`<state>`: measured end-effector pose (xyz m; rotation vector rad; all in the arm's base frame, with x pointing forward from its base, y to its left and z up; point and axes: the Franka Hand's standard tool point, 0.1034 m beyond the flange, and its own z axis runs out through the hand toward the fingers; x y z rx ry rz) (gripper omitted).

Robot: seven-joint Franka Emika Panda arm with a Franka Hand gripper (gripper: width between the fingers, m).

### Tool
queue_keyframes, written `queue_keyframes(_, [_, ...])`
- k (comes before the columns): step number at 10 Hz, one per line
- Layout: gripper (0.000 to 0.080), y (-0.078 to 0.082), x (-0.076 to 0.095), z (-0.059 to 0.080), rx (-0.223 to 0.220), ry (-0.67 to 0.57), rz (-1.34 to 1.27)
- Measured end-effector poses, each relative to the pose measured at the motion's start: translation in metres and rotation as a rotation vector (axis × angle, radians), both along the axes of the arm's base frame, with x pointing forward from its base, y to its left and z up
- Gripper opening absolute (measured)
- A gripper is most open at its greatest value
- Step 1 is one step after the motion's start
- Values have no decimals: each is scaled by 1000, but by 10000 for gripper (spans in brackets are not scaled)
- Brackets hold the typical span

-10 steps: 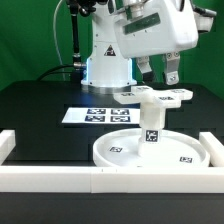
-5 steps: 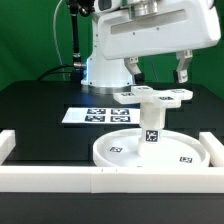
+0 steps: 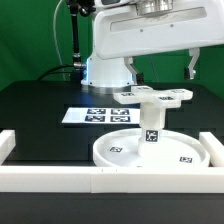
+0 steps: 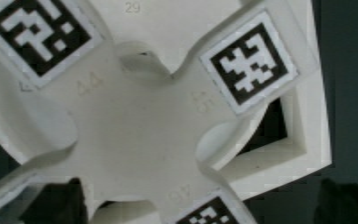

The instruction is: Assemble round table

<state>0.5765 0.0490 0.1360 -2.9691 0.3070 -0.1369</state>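
Two fingers (image 3: 192,66) show under a hand body that the exterior view cuts off at the top. Gripper (image 3: 162,70) hangs above the leg (image 3: 150,122), jaws spread wide, holding nothing. Cross-shaped base (image 3: 152,95) sits on top of the leg. The leg stands upright in the rimmed round disc (image 3: 135,152). Wrist view shows base and tags (image 4: 247,60).
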Motion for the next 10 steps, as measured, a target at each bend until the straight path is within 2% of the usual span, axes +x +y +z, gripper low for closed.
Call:
queue_keyframes(1, [648,-1,1,0,-42,-19,162])
queue_keyframes(3, [648,1,3,0,-79,-28,418])
queue_keyframes(9, [648,-6,5,-2,-115,-61,813])
queue_keyframes(10, [648,-6,5,-2,-138,-65,916])
